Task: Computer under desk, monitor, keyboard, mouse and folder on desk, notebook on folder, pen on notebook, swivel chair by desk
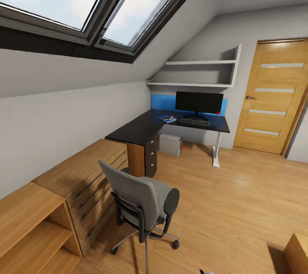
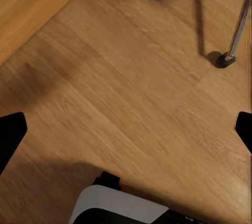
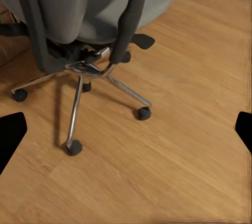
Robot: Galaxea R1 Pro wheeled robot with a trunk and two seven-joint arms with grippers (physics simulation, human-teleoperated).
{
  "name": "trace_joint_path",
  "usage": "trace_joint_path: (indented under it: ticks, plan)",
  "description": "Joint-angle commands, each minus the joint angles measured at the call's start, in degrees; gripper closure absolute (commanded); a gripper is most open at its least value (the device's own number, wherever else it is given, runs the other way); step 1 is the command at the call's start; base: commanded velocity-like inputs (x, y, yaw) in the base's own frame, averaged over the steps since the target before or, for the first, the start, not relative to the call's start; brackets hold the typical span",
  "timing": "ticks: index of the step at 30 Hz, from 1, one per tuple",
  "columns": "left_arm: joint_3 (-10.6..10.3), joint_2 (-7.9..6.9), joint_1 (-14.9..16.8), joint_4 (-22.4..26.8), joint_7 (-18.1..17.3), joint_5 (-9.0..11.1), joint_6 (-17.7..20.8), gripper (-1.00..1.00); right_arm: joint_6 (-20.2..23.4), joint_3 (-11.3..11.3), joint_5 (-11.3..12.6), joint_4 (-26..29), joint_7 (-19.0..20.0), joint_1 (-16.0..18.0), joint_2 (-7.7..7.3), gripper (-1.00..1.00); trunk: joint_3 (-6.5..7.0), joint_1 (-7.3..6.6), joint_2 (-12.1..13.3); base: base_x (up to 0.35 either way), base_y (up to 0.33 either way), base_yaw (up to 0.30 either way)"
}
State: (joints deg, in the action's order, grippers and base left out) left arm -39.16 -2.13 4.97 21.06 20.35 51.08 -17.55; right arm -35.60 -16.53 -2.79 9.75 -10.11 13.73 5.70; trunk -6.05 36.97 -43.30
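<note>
Nearest you stands the swivel chair (image 1: pixel 143 203), its back toward you on the wood floor (image 1: pixel 239 197), well apart from the bench (image 1: pixel 141 130) in the far corner. On that bench the monitor (image 1: pixel 199 102) stands behind the keyboard (image 1: pixel 194 122), the blue folder (image 1: pixel 167 118) lies beside it, and the computer (image 1: pixel 171 144) sits underneath. Both wrist views show each end effector's fingers (image 2: pixel 11 135) (image 3: pixel 11 137) spread wide, holding nothing.

Left wrist view: light wood floor (image 2: pixel 126 93) fills most of the field. Two chrome legs of the swivel chair (image 2: pixel 239 24) end in black castors on the floor. Dark fingertips (image 2: pixel 10 135) stand at both side edges, well apart; a white robot part (image 2: pixel 121 205) sits between them.
</note>
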Motion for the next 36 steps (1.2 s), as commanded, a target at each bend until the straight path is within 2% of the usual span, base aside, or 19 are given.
trace_joint_path:
  ticks: [1,12,36]
  plan:
    - [-0.49,-0.07,0.04,0.10,0.39,0.42,-0.20,-1.00,-0.08,-0.26,-0.29,-0.08,-0.52,0.07,0.01,-1.00,-0.07,0.01,-0.07,0.000,0.000,-0.300]
    - [-0.48,-0.07,0.04,0.09,0.39,0.44,-0.20,-1.00,-0.08,-0.26,-0.29,-0.08,-0.52,0.07,0.01,-1.00,0.19,0.01,-0.07,0.000,0.080,-0.300]
    - [-0.61,-0.07,0.04,0.12,0.39,0.41,-0.20,-1.00,-0.07,-0.26,-0.29,-0.08,-0.52,0.07,0.01,-1.00,0.75,0.01,-0.07,0.000,0.320,-0.300]
